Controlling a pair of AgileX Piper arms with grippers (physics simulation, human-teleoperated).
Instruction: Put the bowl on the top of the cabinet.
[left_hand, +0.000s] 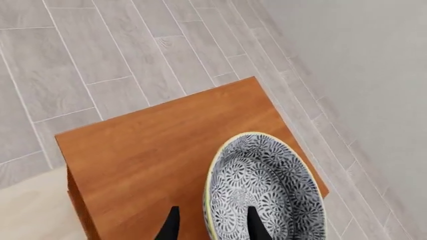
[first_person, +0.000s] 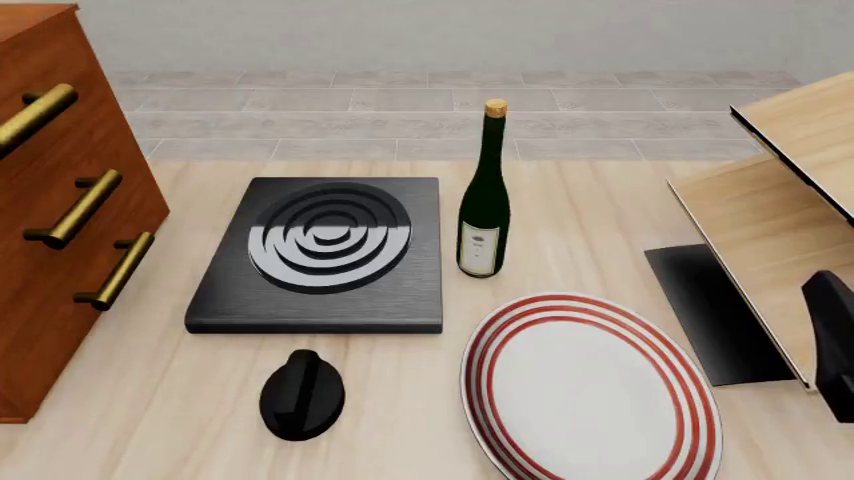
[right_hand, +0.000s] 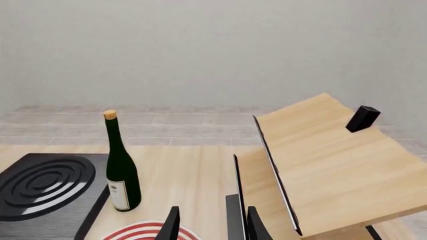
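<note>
In the left wrist view the bowl, white with a dense dark floral pattern and a pale yellowish rim, is over the far right part of the reddish-brown cabinet's top, close to its edge. My left gripper is open and straddles the bowl's near rim, with one finger inside and the other outside. I cannot tell whether the bowl rests on the wood. In the front view the cabinet with brass handles stands at the left; its top, the bowl and the left gripper are out of frame. My right gripper is open and empty.
On the table are a black hob, a dark wine bottle, a white plate with red rings and a black knob-shaped thing. A pale-wood shelf unit lies tilted at the right beside a black pad.
</note>
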